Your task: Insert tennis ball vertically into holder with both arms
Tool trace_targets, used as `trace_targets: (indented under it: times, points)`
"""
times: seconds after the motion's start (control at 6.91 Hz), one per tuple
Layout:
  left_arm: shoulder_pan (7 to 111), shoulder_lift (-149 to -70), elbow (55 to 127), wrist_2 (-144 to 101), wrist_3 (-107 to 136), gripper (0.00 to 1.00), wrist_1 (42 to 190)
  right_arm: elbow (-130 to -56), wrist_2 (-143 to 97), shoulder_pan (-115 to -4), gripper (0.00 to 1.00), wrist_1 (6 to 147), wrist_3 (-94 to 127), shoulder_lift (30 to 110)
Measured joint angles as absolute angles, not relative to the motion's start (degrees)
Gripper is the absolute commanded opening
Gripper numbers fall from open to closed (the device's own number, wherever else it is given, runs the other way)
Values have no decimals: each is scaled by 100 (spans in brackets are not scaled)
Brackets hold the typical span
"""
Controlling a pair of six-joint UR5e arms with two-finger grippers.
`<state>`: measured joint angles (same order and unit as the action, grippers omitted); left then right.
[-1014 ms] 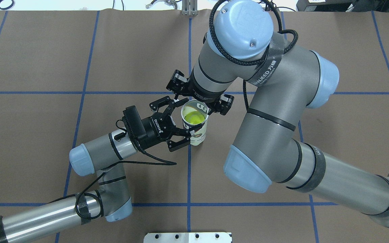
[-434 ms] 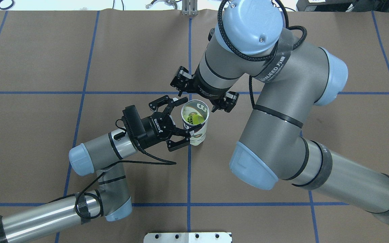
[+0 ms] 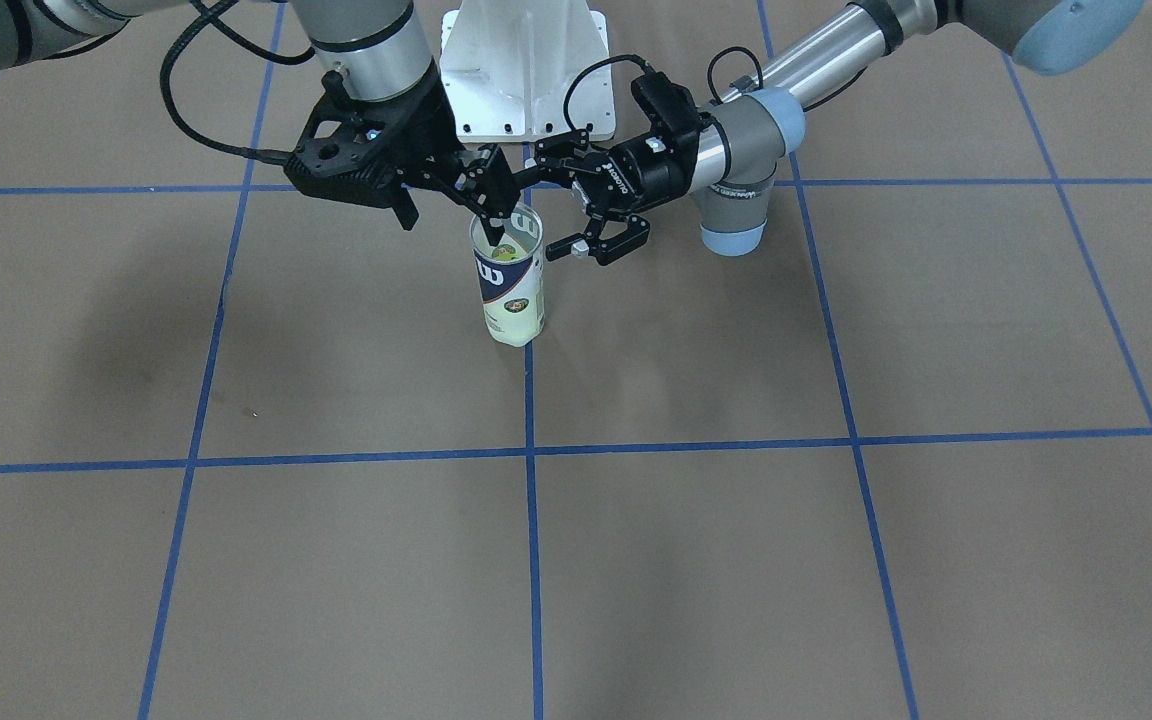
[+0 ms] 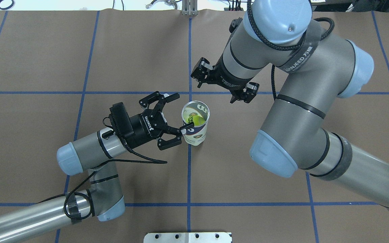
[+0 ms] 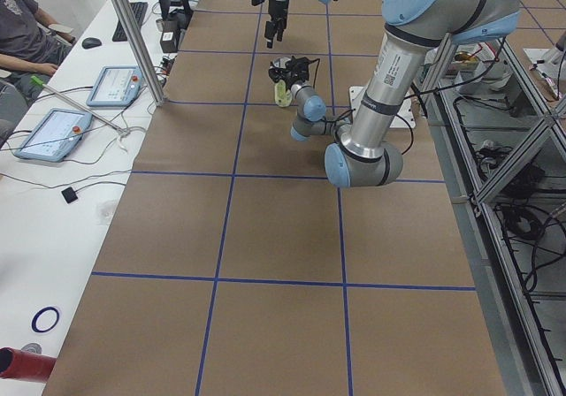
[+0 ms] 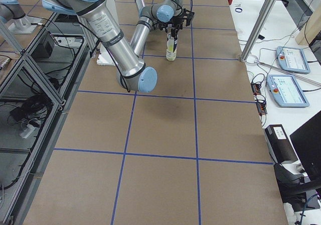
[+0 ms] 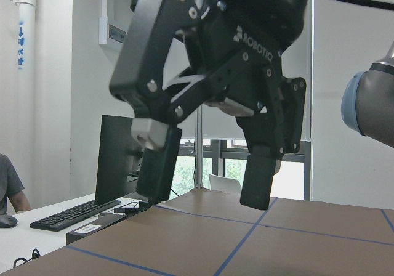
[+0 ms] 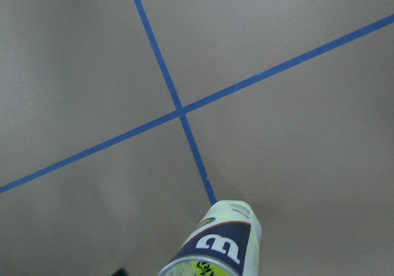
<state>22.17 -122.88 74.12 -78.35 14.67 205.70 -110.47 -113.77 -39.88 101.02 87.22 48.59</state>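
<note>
The holder (image 4: 195,130), a clear can with a navy and white W label, stands upright on the brown table. A yellow-green tennis ball (image 4: 198,119) lies inside it, low below the rim. My left gripper (image 4: 178,115) is open just left of the holder, and its lower finger reaches the can's side. In the front view the left gripper (image 3: 548,205) is beside the holder (image 3: 510,290). My right gripper (image 3: 451,222) is open and empty beyond and to the right of the can's mouth, clear of the rim. The right wrist view shows the holder (image 8: 218,242) from above.
A white metal base (image 3: 526,70) stands at the robot's side of the table and also shows in the overhead view (image 4: 187,237). Blue tape lines cross the brown table. A side table with tablets (image 5: 115,85) and a seated person (image 5: 18,25) is beyond the table's far edge.
The ball has dropped from the holder's mouth to deep inside. My right arm has moved away to the right. My left gripper has pulled back to the left.
</note>
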Motion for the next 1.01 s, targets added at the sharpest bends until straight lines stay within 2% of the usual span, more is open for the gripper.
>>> trace_targets:
  times: [0.43, 1.01]
  points:
    - [2316, -11467, 8104, -6661, 1526, 99, 20508, -11129, -11426, -4449, 99, 10085, 7815, 5416]
    - [2974, -10845, 8065, -4848, 1593, 99, 19239, -10842, -11543, -5325, 99, 10090, 6193, 6073]
